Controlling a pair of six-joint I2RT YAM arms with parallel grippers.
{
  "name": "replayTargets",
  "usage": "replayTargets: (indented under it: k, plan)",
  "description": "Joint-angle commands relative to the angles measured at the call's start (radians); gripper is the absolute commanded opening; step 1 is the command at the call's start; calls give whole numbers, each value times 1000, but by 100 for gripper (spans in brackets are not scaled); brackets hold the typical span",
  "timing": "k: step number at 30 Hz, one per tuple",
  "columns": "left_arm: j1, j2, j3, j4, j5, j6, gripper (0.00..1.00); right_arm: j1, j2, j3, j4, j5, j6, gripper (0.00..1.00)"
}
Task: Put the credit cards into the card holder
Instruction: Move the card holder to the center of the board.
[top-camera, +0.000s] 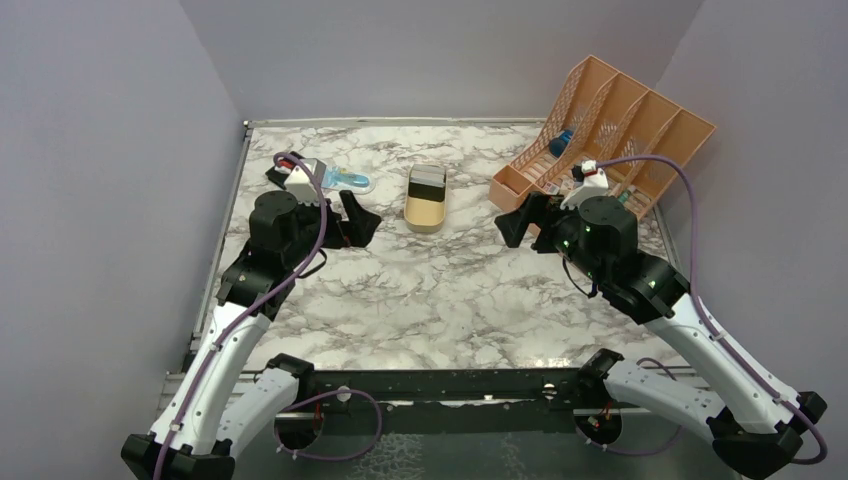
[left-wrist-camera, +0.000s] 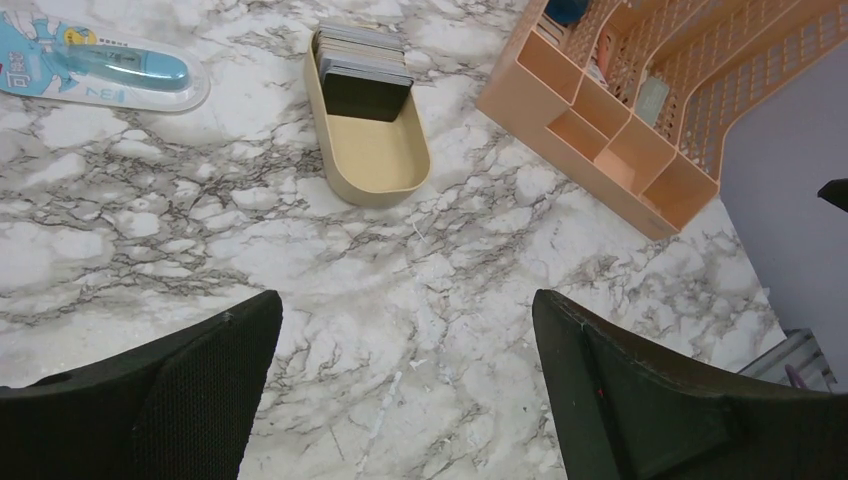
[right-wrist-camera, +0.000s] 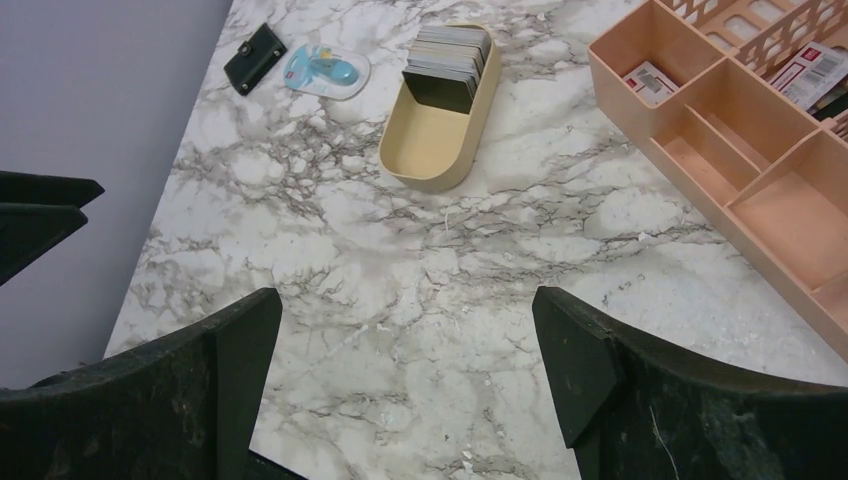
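1. Plainly, the orange organizer (top-camera: 640, 120) at the far right corner of the tabletop (top-camera: 400, 300) sits just beside the right gripper (right-wrist-camera: 405, 300), whose jaws are spread with nothing between them; a wide swing could knock it
2. The gold tin (left-wrist-camera: 370, 160), near the middle of the far edge, looks loose and light; a sideways pull on its contents may drag or tip it
3. The blister pack (right-wrist-camera: 325, 70) lies just beside the card holder (right-wrist-camera: 255, 57) near the far left corner; the left gripper (left-wrist-camera: 405, 305), likewise spread and empty, might catch the pack instead
4. The card holder looks closed and flat on the marble; fingers may slide off it, and it needs opening first
5. The credit cards (left-wrist-camera: 365, 55) stand packed on edge at the tin's far end; being thin and close together, several may lift at once, or one may slip
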Motion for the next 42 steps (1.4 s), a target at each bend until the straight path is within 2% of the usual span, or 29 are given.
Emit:
replayTargets:
  k: [1, 8, 13, 18, 22, 29, 35, 42]
  plan:
    - [9, -17, -10, -8, 58, 16, 99, -6, -4, -7, 12, -18, 31, 100]
    - [11, 1, -19, -10, 22, 14, 99, -8, -10, -11, 17, -23, 39, 99]
    - [13, 64, -19, -12, -75, 12, 99, -8, -11, -12, 31, -37, 24, 100]
    - [13, 192, 35, -36, -284, -35, 99, -8, -13, -23, 43, -59, 13, 100]
    - [19, 321, 107, -54, -451, -5, 98, -8, -19, -54, 74, -122, 1, 100]
    - [102, 619, 330, -69, -710, 29, 91, -8, -1, -62, 53, -125, -9, 98]
    - [214, 925, 622, -8, -654, 113, 89, -8, 12, -56, 57, -113, -66, 98]
    - [279, 1275, 907, -6, -603, 140, 86, -8, -1, -26, 64, -101, -106, 98]
